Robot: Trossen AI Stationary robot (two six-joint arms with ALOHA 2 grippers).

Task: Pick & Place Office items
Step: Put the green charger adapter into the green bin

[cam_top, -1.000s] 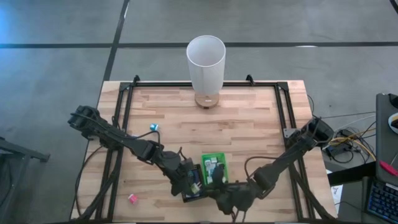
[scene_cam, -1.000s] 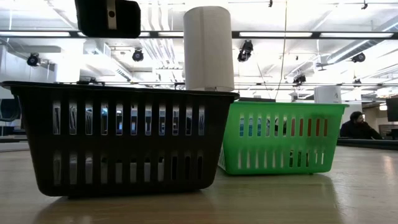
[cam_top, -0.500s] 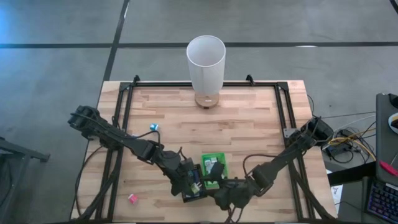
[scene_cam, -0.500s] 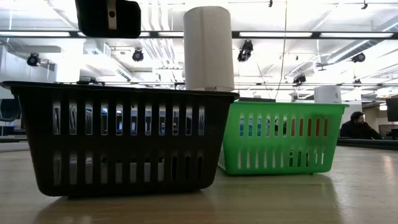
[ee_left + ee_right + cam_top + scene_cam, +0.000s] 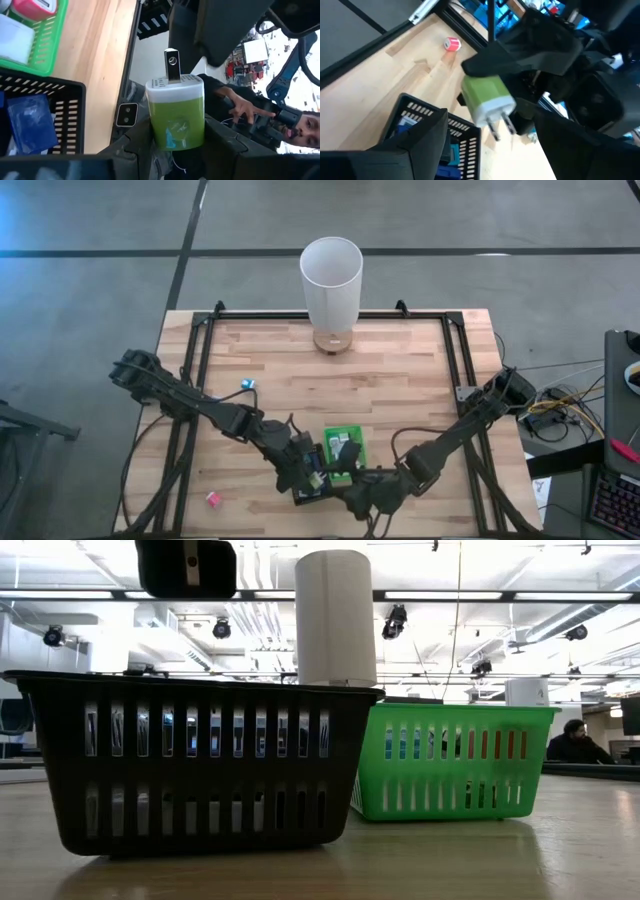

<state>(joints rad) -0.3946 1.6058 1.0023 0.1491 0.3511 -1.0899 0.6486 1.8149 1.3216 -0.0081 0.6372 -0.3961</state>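
My left gripper is shut on a green and white plug charger, held near the table's front edge beside the black basket. My right gripper faces it, open, with its fingers on either side of the charger and apart from it. A blue item lies in the black basket. The green basket holds a pink item and a white one. A pink item and a teal item lie on the table. My left gripper pinches the charger's green body between its two fingers. The white end with its metal prongs points away from the gripper. The charger is lifted clear of the table and the baskets.
A tall white cylinder stands at the table's far edge. Black rails run along the table's left and right sides. Bare wood lies between the cylinder and the baskets. A person's hand shows beyond the table.
In the low view, an arm's dark block above the black basket has shifted a little toward the table's right. The baskets and loose items have stayed where they were.
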